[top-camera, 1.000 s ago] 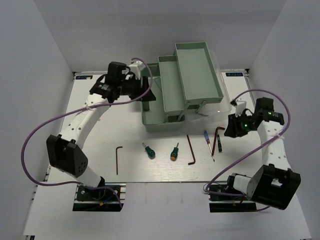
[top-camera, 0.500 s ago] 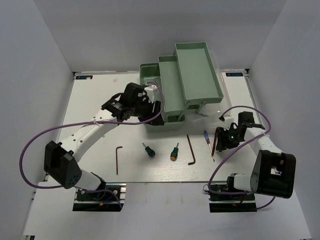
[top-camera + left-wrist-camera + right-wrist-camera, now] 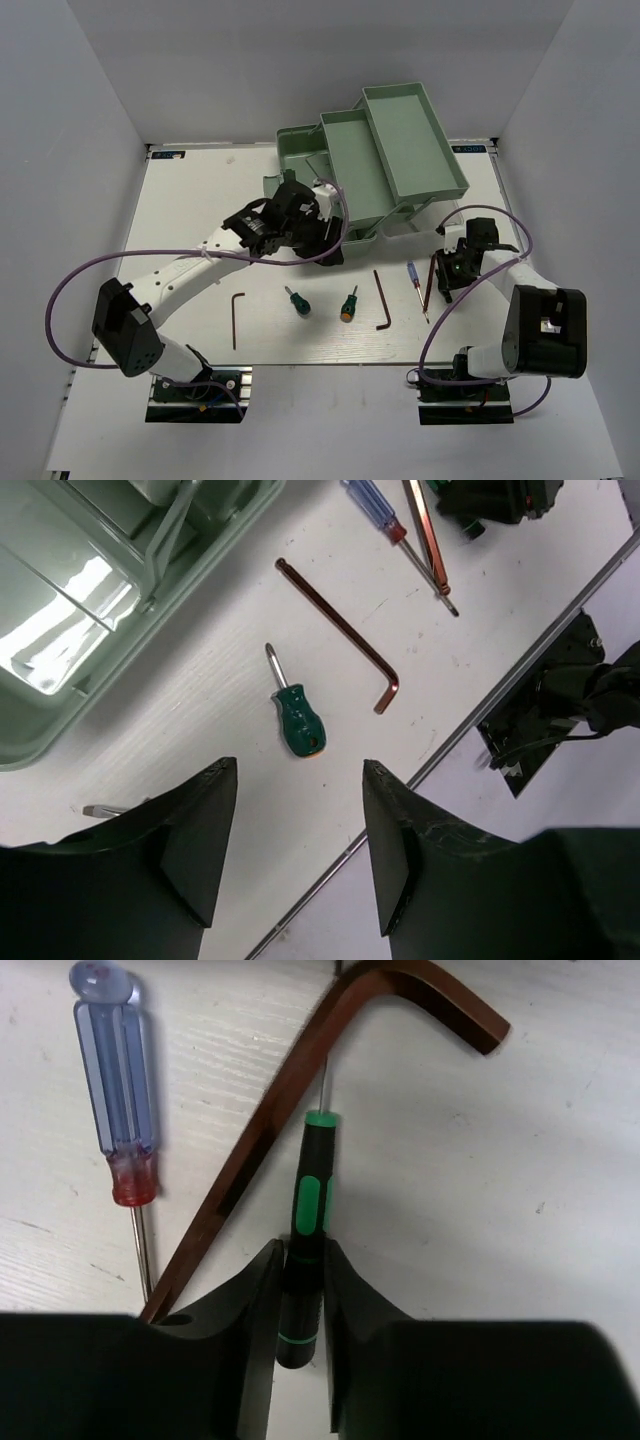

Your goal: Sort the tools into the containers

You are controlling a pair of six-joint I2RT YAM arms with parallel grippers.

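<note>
Right gripper point(image 3: 300, 1305) first: both fingers point(image 3: 250, 1300) are pinched in tight on the rear of the dark green-handled screwdriver point(image 3: 312, 1190), so I'm calling that a grip. The screwdriver looks to be lying down on the table point(image 3: 190, 200), toward the right side, handle toward the wrist camera and tip pointing away. Its thin shaft crosses the bend of a brownish hex key point(image 3: 290, 1090) that runs diagonally just beside the handle. Next over, on the other side of that key, is the blue-handled screwdriver point(image 3: 115, 1070), apart from the fingers.

Left gripper point(image 3: 300, 850) is spread wide with nothing between the fingers. It hangs over bare table near the middle, right by the near edge of the toolbox base point(image 3: 110, 610). Looking down past it I can see a stubby green-handled screwdriver point(image 3: 298, 720) and beyond that a second hex key point(image 3: 345, 640), neither touching anything.

From the overhead cam: the toolbox point(image 3: 300, 150) sits at the far centre with its two pale green trays point(image 3: 415, 130) fanned out up and to the right. Every other tool is loose on the table in a rough row along the near side. That includes the other stubby screwdriver point(image 3: 297, 301) and a third hex key point(image 3: 236, 318) off alone on the left.
</note>
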